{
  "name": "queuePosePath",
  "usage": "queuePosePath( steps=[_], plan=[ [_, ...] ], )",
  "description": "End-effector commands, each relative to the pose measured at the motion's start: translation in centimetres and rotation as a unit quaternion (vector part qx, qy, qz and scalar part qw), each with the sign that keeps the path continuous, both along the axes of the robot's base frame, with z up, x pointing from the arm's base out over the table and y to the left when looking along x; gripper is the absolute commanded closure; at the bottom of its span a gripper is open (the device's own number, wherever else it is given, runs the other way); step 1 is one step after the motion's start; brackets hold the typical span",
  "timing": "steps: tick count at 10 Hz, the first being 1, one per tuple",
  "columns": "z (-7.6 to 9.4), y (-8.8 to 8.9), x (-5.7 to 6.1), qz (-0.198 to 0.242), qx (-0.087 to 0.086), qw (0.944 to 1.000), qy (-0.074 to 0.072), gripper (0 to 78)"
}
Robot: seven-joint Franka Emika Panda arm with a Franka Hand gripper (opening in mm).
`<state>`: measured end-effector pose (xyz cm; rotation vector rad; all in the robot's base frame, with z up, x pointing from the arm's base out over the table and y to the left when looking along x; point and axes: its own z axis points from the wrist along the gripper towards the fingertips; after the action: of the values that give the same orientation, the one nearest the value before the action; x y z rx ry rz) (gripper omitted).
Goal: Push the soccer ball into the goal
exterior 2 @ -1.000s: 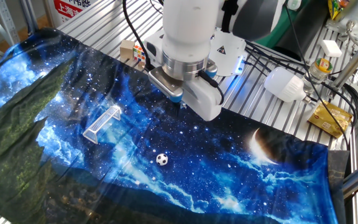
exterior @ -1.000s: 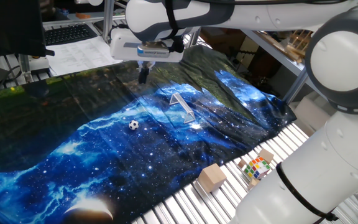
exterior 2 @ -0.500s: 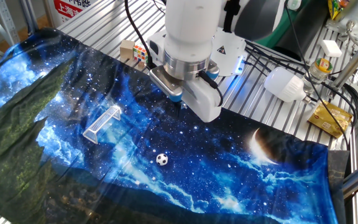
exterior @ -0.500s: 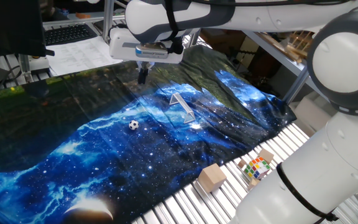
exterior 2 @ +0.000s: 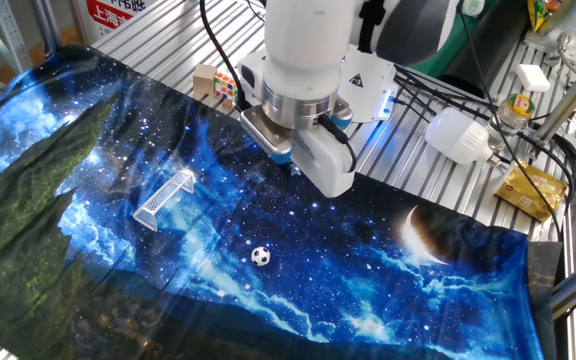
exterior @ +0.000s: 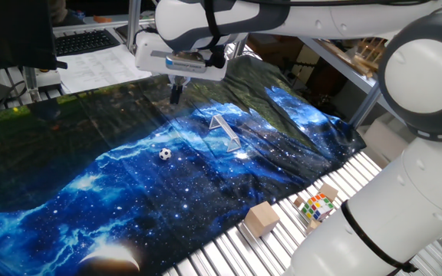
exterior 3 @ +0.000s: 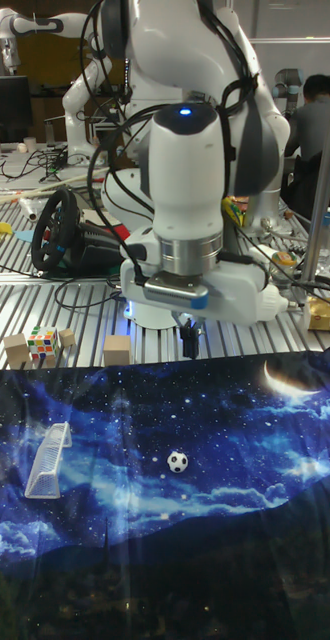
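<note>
The soccer ball is a tiny white ball with black patches, lying on the blue galaxy-print cloth. The goal, a small frame of thin whitish rods, stands on the cloth some way from the ball. My gripper hangs shut and empty above the cloth. It is raised clear of the ball and touches neither the ball nor the goal.
A tan wooden block and a multicoloured puzzle cube sit on the metal slats beside the cloth's edge. The cloth is wrinkled around the goal. A keyboard and papers lie beyond the cloth. A white bulb and cables lie near the arm's base.
The gripper has shifted only very slightly. The ball and the goal have not moved.
</note>
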<state>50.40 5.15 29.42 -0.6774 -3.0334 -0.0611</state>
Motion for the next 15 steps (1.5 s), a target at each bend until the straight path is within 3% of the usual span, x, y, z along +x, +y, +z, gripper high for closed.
queuePosePath(
  steps=[1,4,8,15],
  plan=[
    [0.1,0.0,0.2,-0.108,0.032,0.9935,0.015,77.6],
    [-1.4,0.8,0.6,-0.154,0.029,0.9874,0.017,77.6],
    [-4.6,2.1,1.6,-0.192,0.018,0.9812,0.012,77.6],
    [-8.8,2.9,2.5,-0.222,0.009,0.9750,0.010,77.6]
  ],
)
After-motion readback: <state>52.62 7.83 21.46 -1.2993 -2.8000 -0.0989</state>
